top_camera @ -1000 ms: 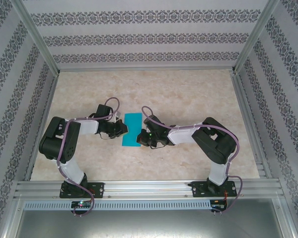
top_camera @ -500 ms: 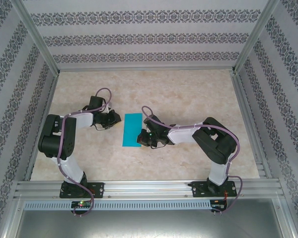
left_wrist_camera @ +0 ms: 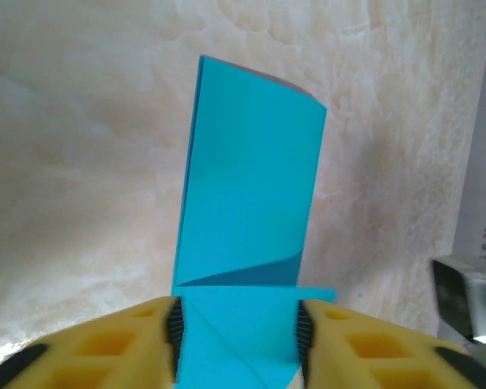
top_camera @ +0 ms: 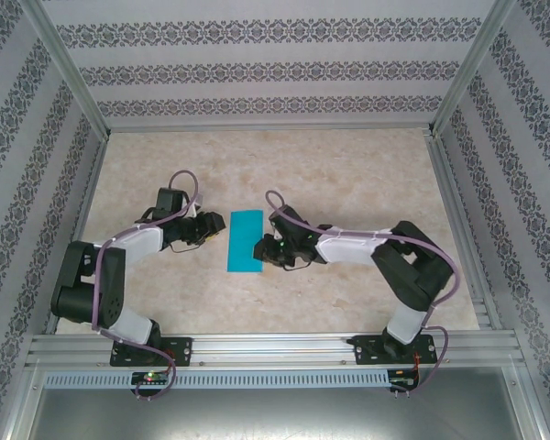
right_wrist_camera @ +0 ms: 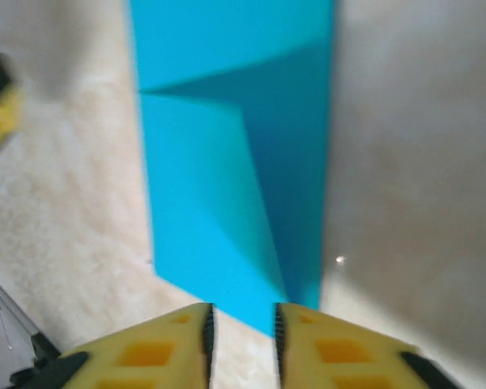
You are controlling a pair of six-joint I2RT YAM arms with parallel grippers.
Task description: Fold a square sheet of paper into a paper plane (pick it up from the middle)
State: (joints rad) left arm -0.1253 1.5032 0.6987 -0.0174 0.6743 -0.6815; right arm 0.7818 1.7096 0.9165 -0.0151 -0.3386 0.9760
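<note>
Top external view puts the square sheet of paper point(top_camera: 244, 240) flat on the marbled worktop point(top_camera: 348, 174) between the two arms. It is already creased into a narrower teal rectangle. The left gripper point(top_camera: 213, 229) sits just beside its left long edge and the right gripper point(top_camera: 261, 249) at its right edge near the lower corner.

From the left wrist we see that gripper's yellow fingers point(left_wrist_camera: 121, 348) apart, with a layered end of the paper point(left_wrist_camera: 251, 186) showing in the gap; nothing is pinched. On the right wrist the fingers point(right_wrist_camera: 158, 352) stand a little apart too, a corner of the paper point(right_wrist_camera: 227, 162) just reaching them.

We judge the sheet very light, thin and limp — it will skate on this smooth worktop and crumple if squeezed hard. The slightly raised diagonal flap looks the easiest purchase, or a mid-edge pinch while the other arm pins the sheet down.
</note>
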